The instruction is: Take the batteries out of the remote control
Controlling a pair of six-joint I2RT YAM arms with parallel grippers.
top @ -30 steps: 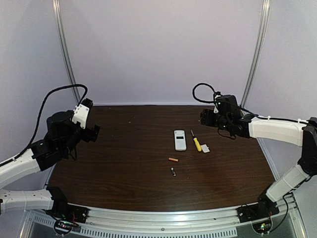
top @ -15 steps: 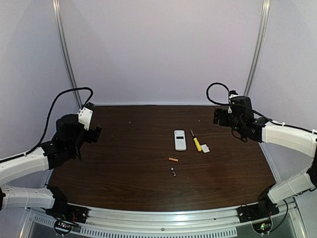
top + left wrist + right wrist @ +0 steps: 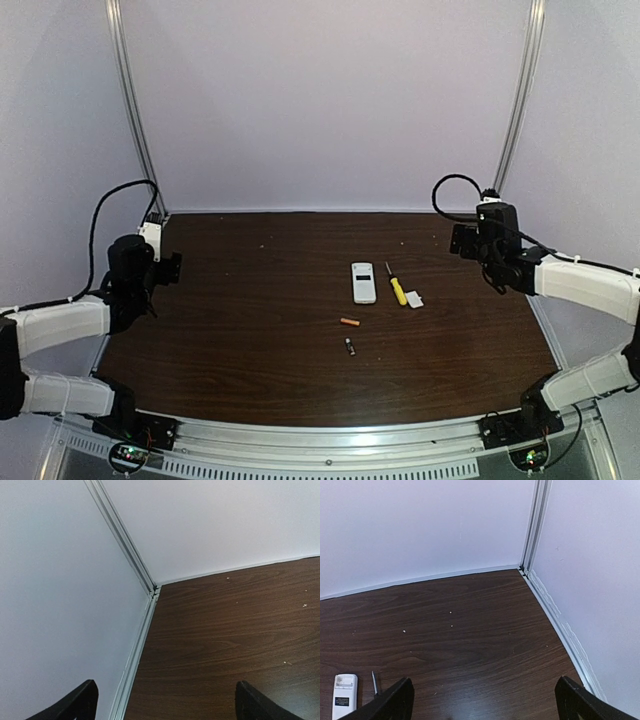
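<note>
Dark brown wood-grain surface
The remote is showing white, the screwdriver yellow-handled, one battery orange, the other battery black.

The left arm is held low along the left side, forearm roughly level, wrist raised. The left gripper is pointed toward the far left corner; its jaws are seen spread wide in the wrist view, nothing between them. The right arm is extended inward from the right side. The right gripper is aimed at the far right corner, jaws likewise spread wide and unloaded.
</note>
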